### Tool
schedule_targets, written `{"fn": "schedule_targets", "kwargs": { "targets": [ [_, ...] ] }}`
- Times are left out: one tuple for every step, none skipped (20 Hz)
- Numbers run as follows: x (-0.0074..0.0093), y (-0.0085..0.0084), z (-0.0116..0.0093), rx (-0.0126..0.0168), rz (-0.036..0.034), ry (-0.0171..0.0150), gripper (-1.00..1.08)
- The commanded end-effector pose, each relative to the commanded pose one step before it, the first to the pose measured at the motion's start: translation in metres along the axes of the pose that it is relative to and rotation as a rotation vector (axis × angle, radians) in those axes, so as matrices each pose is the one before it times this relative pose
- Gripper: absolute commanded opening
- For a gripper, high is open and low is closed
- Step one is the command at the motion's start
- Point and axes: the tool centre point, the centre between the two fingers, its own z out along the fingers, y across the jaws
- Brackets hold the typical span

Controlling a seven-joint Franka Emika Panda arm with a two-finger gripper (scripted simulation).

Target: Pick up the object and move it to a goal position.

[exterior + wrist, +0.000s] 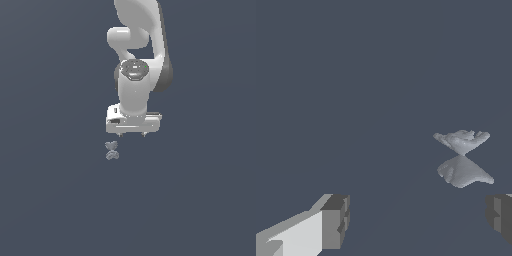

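Note:
The object [112, 150] is a tiny grey-blue lumpy thing, pinched in the middle like two stacked knobs. It lies on the dark grey floor, just below the white gripper [132, 134] and toward the exterior view's left of it. In the wrist view the object [462, 157] lies ahead of the fingers and off to one side, nearer one fingertip [499, 215] than the other [336, 221]. The gripper [417, 219] is open and empty, its fingers wide apart. It does not touch the object.
The white Panda arm [137, 45] rises behind the gripper at the top of the exterior view. The floor [200, 200] is a plain dark grey surface all around. No goal marker shows.

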Motion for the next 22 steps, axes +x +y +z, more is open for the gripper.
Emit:
{"fn": "schedule_targets", "kwargs": {
  "targets": [
    [0.0, 0.00001, 0.0, 0.0, 0.0, 0.0, 1.0],
    [-0.00001, 0.00041, -0.00021, -0.00009, 0.00119, -0.00006, 1.0],
    [-0.00004, 0.00111, -0.00062, -0.00018, 0.0033, -0.00018, 1.0],
    [-0.00007, 0.00188, -0.00102, -0.0003, 0.00555, -0.0003, 1.0],
    [-0.0001, 0.00257, -0.00144, -0.00039, 0.00773, -0.00041, 1.0],
    [-0.00013, 0.00316, -0.00188, -0.00046, 0.00986, -0.00054, 1.0],
    [-0.00015, 0.00325, -0.00206, -0.00044, 0.01058, -0.00059, 1.0],
    [-0.00014, 0.00241, -0.00172, -0.00031, 0.00846, -0.0005, 1.0],
    [-0.00012, 0.00158, -0.00133, -0.0002, 0.00624, -0.0004, 1.0],
    [-0.0001, 0.00078, -0.0009, -0.00011, 0.00389, -0.00029, 1.0],
    [-0.00006, 0.00014, -0.0004, -0.00004, 0.00154, -0.00015, 1.0],
    [0.0, -0.00028, 0.00011, 0.00002, -0.00069, 0.00003, 1.0],
    [0.00008, -0.00024, 0.00053, 0.00005, -0.00206, 0.00019, 1.0],
    [0.00017, 0.00031, 0.00082, 0.00005, -0.00246, 0.00035, 1.0],
    [0.00027, 0.00103, 0.0011, 0.00003, -0.00254, 0.00049, 1.0],
    [0.00035, 0.00149, 0.00139, 0.00003, -0.00309, 0.00067, 1.0],
    [0.00042, 0.00191, 0.00173, 0.00003, -0.00376, 0.00082, 1.0],
    [0.00048, 0.00219, 0.0021, 0.00003, -0.00468, 0.00098, 1.0],
    [0.00051, 0.00243, 0.00244, 0.00004, -0.00562, 0.00114, 1.0],
    [0.00054, 0.00272, 0.00279, 0.00004, -0.00646, 0.00129, 1.0],
    [0.00054, 0.00305, 0.00311, 0.00003, -0.0072, 0.00144, 1.0],
    [0.00053, 0.00342, 0.00344, 0.00001, -0.00789, 0.00159, 1.0]
  ]
}}
